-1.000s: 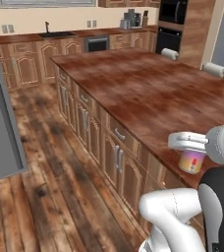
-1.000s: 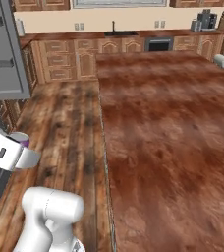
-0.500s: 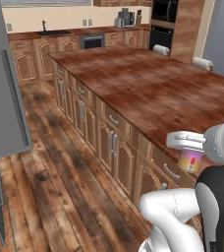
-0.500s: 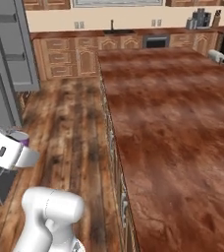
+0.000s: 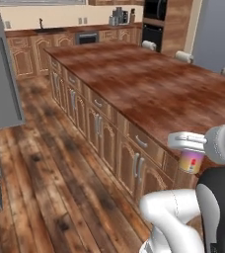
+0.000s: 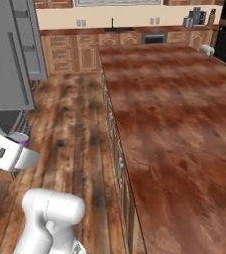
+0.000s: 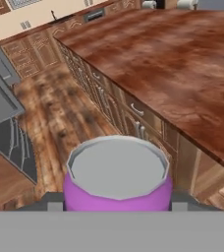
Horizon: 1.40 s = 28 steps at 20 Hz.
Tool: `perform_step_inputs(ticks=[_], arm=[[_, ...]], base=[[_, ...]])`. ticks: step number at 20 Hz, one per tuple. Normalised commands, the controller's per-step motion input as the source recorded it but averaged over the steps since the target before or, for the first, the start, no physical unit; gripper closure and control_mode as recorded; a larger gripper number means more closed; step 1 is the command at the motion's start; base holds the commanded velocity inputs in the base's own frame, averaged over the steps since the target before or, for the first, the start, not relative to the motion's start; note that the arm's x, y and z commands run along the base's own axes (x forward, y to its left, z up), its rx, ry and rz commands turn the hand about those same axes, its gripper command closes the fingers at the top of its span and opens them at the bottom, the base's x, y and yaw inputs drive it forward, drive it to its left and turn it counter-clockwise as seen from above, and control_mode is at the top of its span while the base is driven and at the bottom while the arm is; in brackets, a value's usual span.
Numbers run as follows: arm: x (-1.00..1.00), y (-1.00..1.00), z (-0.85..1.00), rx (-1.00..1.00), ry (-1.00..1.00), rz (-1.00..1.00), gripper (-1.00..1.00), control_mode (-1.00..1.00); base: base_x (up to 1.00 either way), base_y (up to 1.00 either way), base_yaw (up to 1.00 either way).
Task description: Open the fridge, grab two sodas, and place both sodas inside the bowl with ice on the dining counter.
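My gripper (image 5: 189, 148) is shut on a soda, the short purple-pink can (image 5: 192, 163) with a yellowish band, and holds it upright in the air beside the near end of the dining counter (image 5: 149, 84). In the hand view the can (image 7: 118, 179) sits right in front of the camera, its grey top facing up. A purple sliver of the can (image 6: 21, 141) shows by my arm in the right base view. The grey fridge (image 6: 8, 59) stands at the left with a door (image 6: 29, 39) swung open. The bowl with ice is out of view.
The dining counter (image 6: 174, 124) has brown drawer and cabinet fronts (image 5: 99, 123) along its side. White-cushioned stools (image 5: 183, 56) line its far edge. Wooden floor (image 5: 40, 163) lies between the counter and the fridge (image 5: 1, 74). Kitchen worktop, sink and oven (image 5: 87, 37) run along the back wall.
The whole picture has shifted, so the base has moved: the dining counter now sits farther off and the fridge sits further right in the right base view. The can stays in my gripper.
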Motion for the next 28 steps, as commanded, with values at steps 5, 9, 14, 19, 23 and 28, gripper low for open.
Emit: perform_step_inputs(ticks=[5,9,14,19,23,28], arm=[[0.0,0.0,0.0,0.0,0.0,0.0,1.0,1.0],[0.0,0.0,0.0,0.0,0.0,0.0,1.0,1.0],[0.0,0.0,0.0,0.0,0.0,0.0,1.0,1.0],[0.0,0.0,0.0,0.0,0.0,0.0,1.0,1.0],[0.0,0.0,0.0,0.0,0.0,0.0,1.0,1.0],[0.0,0.0,0.0,0.0,0.0,0.0,1.0,1.0]], base=[[-1.0,-0.18,0.0],[-1.0,-0.31,-0.01],[-1.0,-0.52,-0.02],[-0.83,-0.67,-0.02],[-0.21,-1.0,-0.01],[0.02,-1.0,0.0]])
